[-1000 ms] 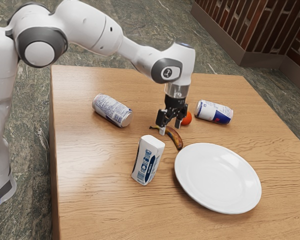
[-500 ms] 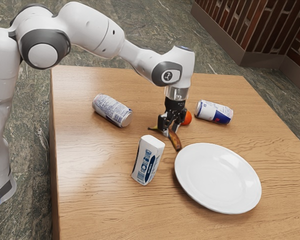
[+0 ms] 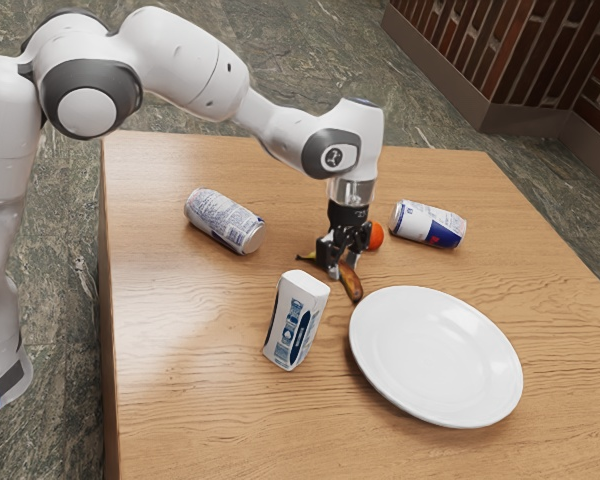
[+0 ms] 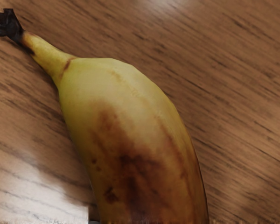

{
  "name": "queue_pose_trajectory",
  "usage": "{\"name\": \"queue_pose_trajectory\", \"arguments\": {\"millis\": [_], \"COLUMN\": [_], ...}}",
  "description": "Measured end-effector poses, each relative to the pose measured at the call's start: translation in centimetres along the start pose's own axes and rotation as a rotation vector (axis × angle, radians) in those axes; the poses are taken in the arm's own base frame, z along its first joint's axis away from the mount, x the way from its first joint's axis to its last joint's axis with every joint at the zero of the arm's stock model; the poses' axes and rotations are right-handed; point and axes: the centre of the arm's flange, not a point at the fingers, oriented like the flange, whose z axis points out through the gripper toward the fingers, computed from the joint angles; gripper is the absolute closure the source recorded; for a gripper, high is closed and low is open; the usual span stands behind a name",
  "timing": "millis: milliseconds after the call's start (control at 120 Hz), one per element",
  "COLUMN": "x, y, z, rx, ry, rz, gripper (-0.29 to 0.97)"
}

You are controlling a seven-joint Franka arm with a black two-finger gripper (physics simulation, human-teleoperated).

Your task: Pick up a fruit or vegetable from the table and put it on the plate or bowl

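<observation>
1. The end effector (image 3: 340, 258) is low over the table (image 3: 180, 400), narrowed onto the stem half of the banana (image 3: 355, 285), gripping it by my reading.
2. The banana lies flat, its long axis running 10 to 4 o'clock in the exterior view.
3. The plate (image 3: 435, 355) sits near at 4 o'clock; the carton (image 3: 296, 320) at 8 o'clock is off that path.

The hand (image 3: 340, 262) hides part of the banana (image 3: 354, 287) and the orange fruit (image 3: 377, 235) behind it.

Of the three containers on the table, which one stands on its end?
The white carton with blue print, beside the plate. The silver can and the blue-and-white can both lie on their sides.
</observation>
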Motion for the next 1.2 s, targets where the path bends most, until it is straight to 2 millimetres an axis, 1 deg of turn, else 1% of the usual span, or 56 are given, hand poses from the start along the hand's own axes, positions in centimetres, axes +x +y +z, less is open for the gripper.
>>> {"name": "queue_pose_trajectory", "arguments": {"millis": [133,183,225,292,333,450,533,575,633,675,767,875,992,1100,1200], "x": [-0.1,-0.2,-0.5,-1.0,-1.1,-1.3,-2.0,-2.8,-4.6,-5.9,-9.1,-13.4,-16.7,-19.6,-22.2], "y": [-0.1,-0.2,-0.4,-0.7,-0.8,-0.8,-0.5,-0.2,0.5,0.5,-0.4,-2.7,-4.3,-5.8,-8.2], "z": [0.0,-0.1,-0.8,-2.5,-3.3,-4.5,-6.0,-7.4,-10.0,-10.7,-10.8,-11.1,-11.9,-11.2,-10.2], "rx": [0.004,0.004,-0.006,-0.035,-0.05,-0.077,-0.103,-0.128,-0.172,-0.183,-0.18,-0.177,-0.191,-0.184,-0.162], "ry": [-0.007,-0.008,-0.012,-0.01,-0.006,0.011,0.019,0.026,0.034,0.043,0.054,0.042,0.028,0.019,0.007], "rz": [0.012,0.02,0.031,0.058,0.069,0.094,0.116,0.138,0.173,0.2,0.261,0.344,0.406,0.454,0.49], "gripper": [0.63,0.62,0.62,0.57,0.55,0.57,0.58,0.59,0.59,0.59,0.59,0.6,0.61,0.63,0.63]}}
